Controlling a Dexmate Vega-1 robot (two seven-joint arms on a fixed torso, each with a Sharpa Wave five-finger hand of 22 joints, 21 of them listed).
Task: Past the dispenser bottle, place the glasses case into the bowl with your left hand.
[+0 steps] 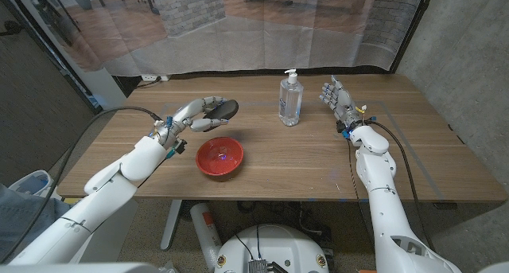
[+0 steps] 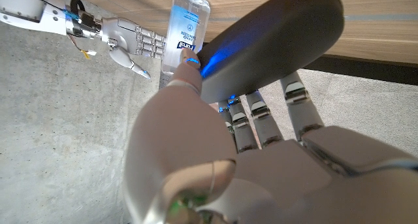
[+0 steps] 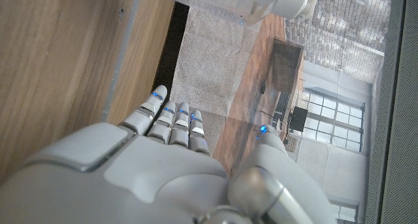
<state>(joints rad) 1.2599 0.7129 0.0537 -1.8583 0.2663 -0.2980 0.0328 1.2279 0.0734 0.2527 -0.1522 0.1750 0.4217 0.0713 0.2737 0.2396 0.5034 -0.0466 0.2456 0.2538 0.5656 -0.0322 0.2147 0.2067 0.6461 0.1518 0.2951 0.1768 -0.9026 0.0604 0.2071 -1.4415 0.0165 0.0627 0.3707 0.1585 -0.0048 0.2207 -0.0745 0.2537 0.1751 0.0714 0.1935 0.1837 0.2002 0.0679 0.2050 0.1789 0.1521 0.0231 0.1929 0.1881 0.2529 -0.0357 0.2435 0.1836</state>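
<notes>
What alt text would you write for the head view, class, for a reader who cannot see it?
The left robot hand holds a dark glasses case above a wooden table, just beyond a red bowl. A clear dispenser bottle stands at the table's middle, and the right robot hand stands open beside it, holding nothing.

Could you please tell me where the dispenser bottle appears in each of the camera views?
Head view: dispenser bottle stands upright at the table's far middle.
Left wrist view: bottle at top, beyond the held glasses case.
Right wrist view: bottle at top, beyond the open fingers.
Shared landmark: right hand.
</notes>
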